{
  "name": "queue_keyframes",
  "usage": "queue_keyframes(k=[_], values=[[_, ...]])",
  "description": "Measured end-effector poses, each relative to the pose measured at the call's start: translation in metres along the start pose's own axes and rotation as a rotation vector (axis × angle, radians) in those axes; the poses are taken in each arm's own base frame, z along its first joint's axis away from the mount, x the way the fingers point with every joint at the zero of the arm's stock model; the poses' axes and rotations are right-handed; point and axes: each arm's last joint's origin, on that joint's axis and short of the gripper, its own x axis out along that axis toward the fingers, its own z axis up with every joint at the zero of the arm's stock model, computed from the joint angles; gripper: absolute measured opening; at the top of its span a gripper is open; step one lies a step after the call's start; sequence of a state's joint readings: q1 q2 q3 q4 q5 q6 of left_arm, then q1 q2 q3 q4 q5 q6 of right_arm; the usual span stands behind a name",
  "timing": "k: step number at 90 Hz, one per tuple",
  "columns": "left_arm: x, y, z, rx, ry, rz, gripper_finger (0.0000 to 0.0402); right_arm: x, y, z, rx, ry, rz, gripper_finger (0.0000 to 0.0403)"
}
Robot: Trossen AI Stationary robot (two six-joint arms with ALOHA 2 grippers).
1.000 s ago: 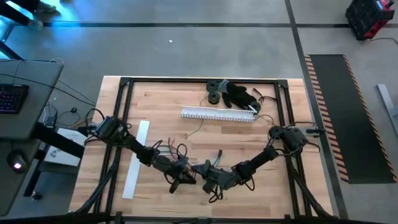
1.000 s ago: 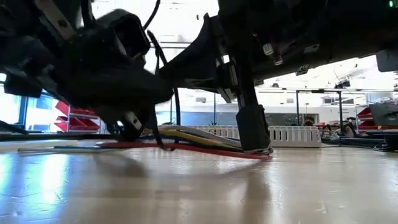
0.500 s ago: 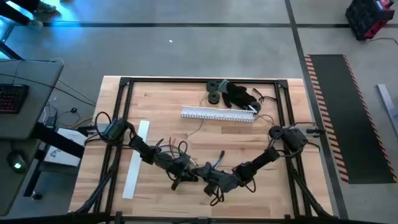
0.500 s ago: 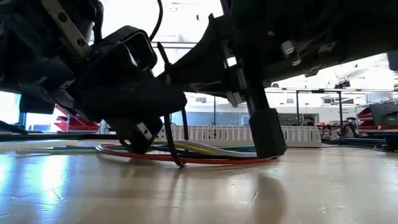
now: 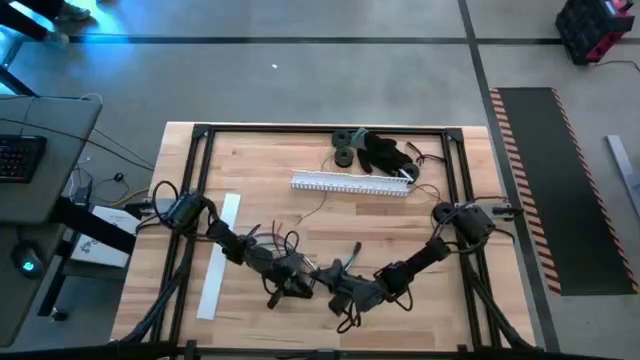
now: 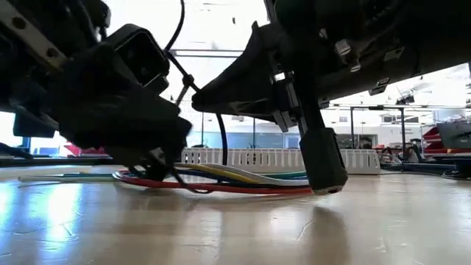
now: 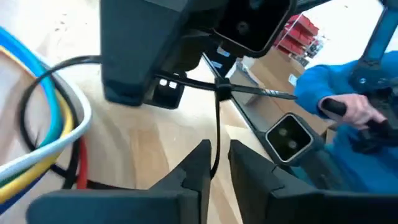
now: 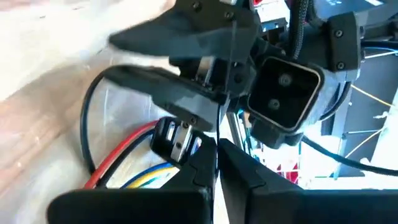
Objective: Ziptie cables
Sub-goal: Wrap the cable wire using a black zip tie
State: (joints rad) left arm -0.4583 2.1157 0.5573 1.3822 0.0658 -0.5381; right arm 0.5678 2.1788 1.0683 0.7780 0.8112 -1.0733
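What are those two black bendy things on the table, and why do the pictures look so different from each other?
Those are two robot arms, each ending in a two-finger pincer. The left gripper and the right gripper meet near the front of the wooden table. One picture looks straight down from above. One sits at table height, looking across. Two come from small cameras on the robot's wrists, so they show the fingers close up. Between the arms lie the cables, red, blue, yellow and grey wires in a loose bunch. The right pincer pinches a thin black zip tie, whose loop goes round the wires. Farther back lies a long white slotted duct and some black round parts.
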Motion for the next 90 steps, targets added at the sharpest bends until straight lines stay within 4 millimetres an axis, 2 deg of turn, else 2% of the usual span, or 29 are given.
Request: queue_keyframes(k=[24,39,51,62,77,90], values=[[-0.007,-0.001,-0.003,0.069,-0.061,0.122,0.0049,0.001,0.0,-0.001,0.056,0.002,0.001,0.0],[-0.006,-0.003,-0.003,0.098,-0.085,0.15,0.0031,0.001,0.001,-0.002,0.074,0.006,0.01,0.0],[-0.005,-0.004,-0.001,0.097,-0.1,0.144,0.0004,0.001,0.001,-0.002,0.065,0.001,0.016,0.0],[0.001,-0.004,0.005,0.065,-0.101,0.086,0.0001,0.002,0.0,-0.001,0.013,-0.002,0.011,0.0],[0.003,-0.003,0.008,0.052,-0.095,0.061,0.0,0.003,-0.009,0.016,-0.004,-0.021,0.003,0.0],[0.003,-0.003,0.007,0.047,-0.092,0.064,0.0,0.004,-0.007,0.017,-0.004,-0.004,0.043,0.0]])
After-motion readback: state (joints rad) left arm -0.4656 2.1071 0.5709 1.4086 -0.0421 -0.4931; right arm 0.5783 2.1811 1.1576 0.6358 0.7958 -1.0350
